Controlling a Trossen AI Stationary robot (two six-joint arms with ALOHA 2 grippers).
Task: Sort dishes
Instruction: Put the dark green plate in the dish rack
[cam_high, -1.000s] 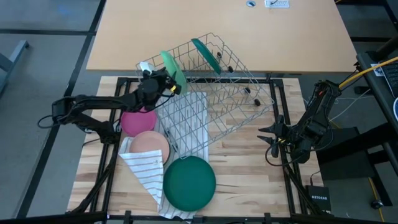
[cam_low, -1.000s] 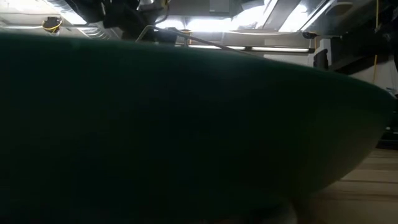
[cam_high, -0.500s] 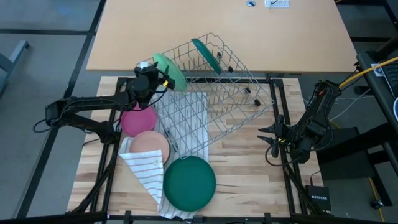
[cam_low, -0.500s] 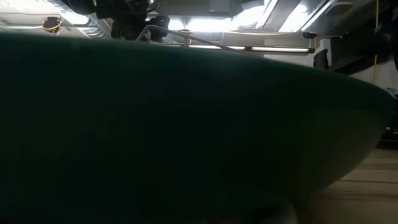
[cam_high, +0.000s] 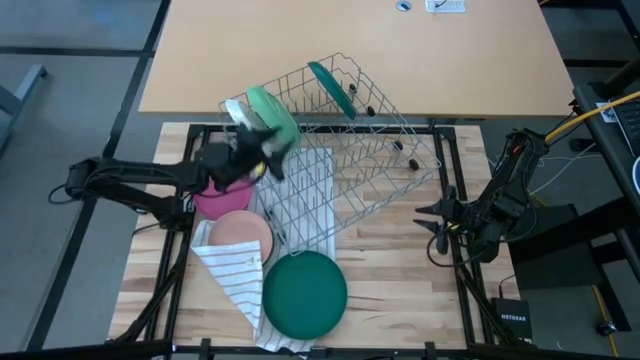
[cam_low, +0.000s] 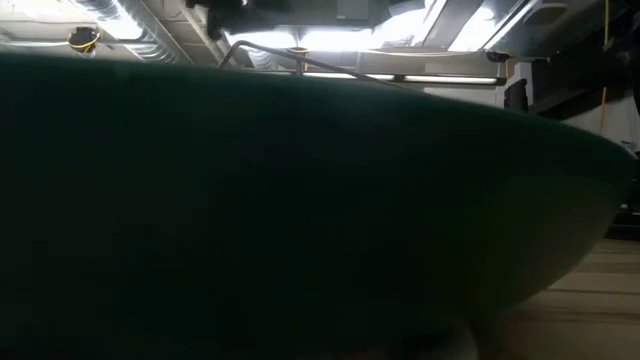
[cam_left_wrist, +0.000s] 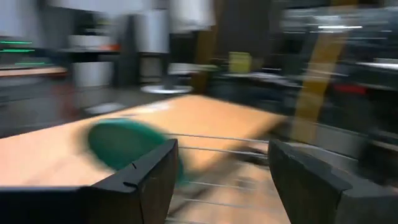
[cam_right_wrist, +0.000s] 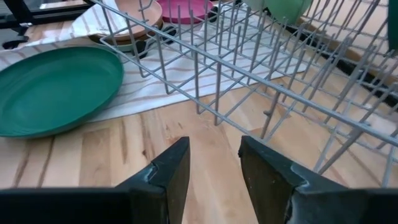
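Observation:
A light green plate (cam_high: 270, 110) stands on edge in the left end of the wire rack (cam_high: 350, 150). A dark green plate (cam_high: 330, 86) stands on edge farther along the rack. My left gripper (cam_high: 260, 162) is open and empty just near of the light green plate. Its wrist view (cam_left_wrist: 221, 152) is blurred and shows a green plate (cam_left_wrist: 121, 143) beyond the fingers. A magenta plate (cam_high: 218, 196), a peach-pink plate (cam_high: 240, 232) and a large dark green plate (cam_high: 304, 292) lie on the table. My right gripper (cam_high: 438, 222) (cam_right_wrist: 214, 165) is open and empty at the table's right edge.
A white striped cloth (cam_high: 235, 275) lies under the large dark green plate and the rack's near side. The rack sits tilted across the table's far edge. The large dark green plate (cam_low: 300, 200) fills the low view. Bare wood (cam_high: 400, 290) lies at the near right.
My left gripper has drawn back from the light green plate toward the table's near edge. The plate stays standing in the rack's left end.

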